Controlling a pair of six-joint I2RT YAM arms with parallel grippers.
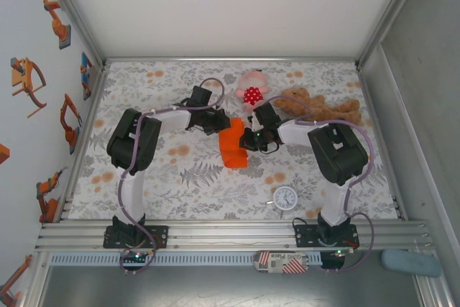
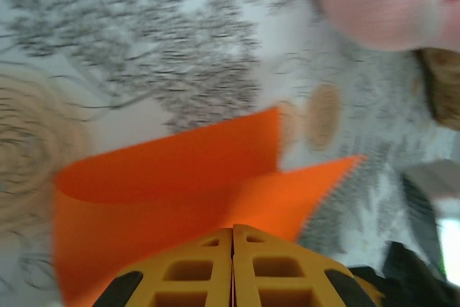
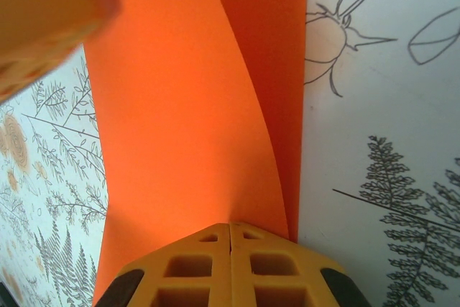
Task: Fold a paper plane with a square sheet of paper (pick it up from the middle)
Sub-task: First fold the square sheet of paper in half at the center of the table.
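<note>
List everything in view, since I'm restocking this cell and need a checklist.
paper sheet: one, bright orange, table centre, curled over
plush toy: one, pink with red-and-white spotted patch, far side, centre
teddy bear: one, brown, right of the plush toy
clock: one, white, near side, right of centre
tablecloth: one, white with grey leaves, covering the table
stickers: several, orange, left wall
left end effector: one, yellow, shut on the paper sheet
right end effector: one, yellow, shut on the paper sheet
</note>
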